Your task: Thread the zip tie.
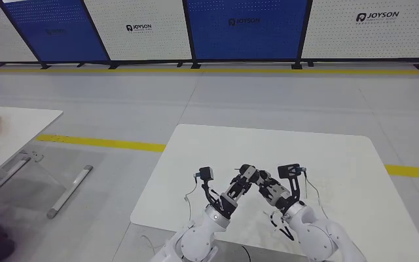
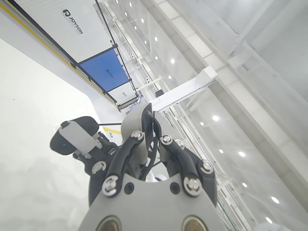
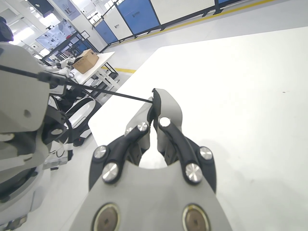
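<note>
1. Holding one end of the black zip tie [image 3: 103, 90], the right gripper [image 3: 153, 102] has its fingers squeezed tight on it
2. The left gripper [image 2: 151, 118] is squeezed shut on the tie too
3. The tie is stretched between both grippers, up above the white table [image 1: 327, 157]

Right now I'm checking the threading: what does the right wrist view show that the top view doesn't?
Right wrist view adds: the black zip tie stretched out from the shut right gripper, plus a distant cardboard box. Top view adds: both arms together, the left gripper meeting the right one above the near side of the white table. Shared: the white table, the right gripper and the partition panels behind.
</note>
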{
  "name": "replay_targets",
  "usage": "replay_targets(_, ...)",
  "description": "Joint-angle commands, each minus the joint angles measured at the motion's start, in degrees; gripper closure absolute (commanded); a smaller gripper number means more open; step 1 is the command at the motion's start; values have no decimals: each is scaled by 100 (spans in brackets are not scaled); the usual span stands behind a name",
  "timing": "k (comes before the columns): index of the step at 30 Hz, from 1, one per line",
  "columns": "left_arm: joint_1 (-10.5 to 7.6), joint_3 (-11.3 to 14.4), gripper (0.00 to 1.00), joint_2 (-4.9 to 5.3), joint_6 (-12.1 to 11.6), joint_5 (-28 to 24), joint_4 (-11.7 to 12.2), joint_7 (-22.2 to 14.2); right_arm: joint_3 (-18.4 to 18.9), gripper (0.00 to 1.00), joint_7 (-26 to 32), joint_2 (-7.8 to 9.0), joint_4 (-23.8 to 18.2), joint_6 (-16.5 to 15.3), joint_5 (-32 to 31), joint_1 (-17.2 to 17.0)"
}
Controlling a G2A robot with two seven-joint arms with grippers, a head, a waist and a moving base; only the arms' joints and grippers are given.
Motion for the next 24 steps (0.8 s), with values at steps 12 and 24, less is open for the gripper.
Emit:
replay_targets(12,35,-5,100,21,0,6,-73,-6,-17,100,-5,3,46,33,-45,23)
replay_targets(24,-129,-100,100,-16,69,88,328,586,649,0,-782,55,-363,-4,513,-395)
